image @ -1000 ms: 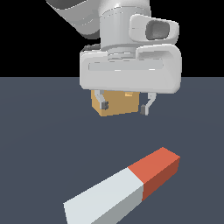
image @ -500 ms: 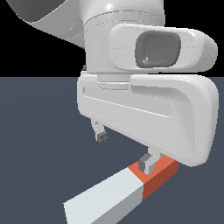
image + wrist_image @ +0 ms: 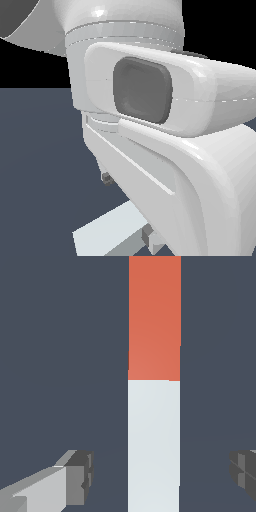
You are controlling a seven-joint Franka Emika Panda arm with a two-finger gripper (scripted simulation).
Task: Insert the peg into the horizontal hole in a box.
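The peg point(image 3: 154, 406) lies flat on the dark floor, red-orange at one end and white along the rest. In the wrist view my gripper point(image 3: 162, 471) is open, one dark fingertip point(image 3: 80, 476) on each side of the white part, apart from it. In the exterior view the arm's white body fills most of the picture; only the peg's white end point(image 3: 107, 232) shows beneath it, with two dark fingertips point(image 3: 106, 178) low near it. The box and its hole are hidden behind the arm.
Dark grey floor point(image 3: 35, 165) lies around the peg on all sides. The arm's wrist housing point(image 3: 165, 130) blocks the exterior view's middle and right.
The arm has come down and toward the camera, growing to cover the box and the peg's red end. The fingers now straddle the peg's white part. The peg has not moved.
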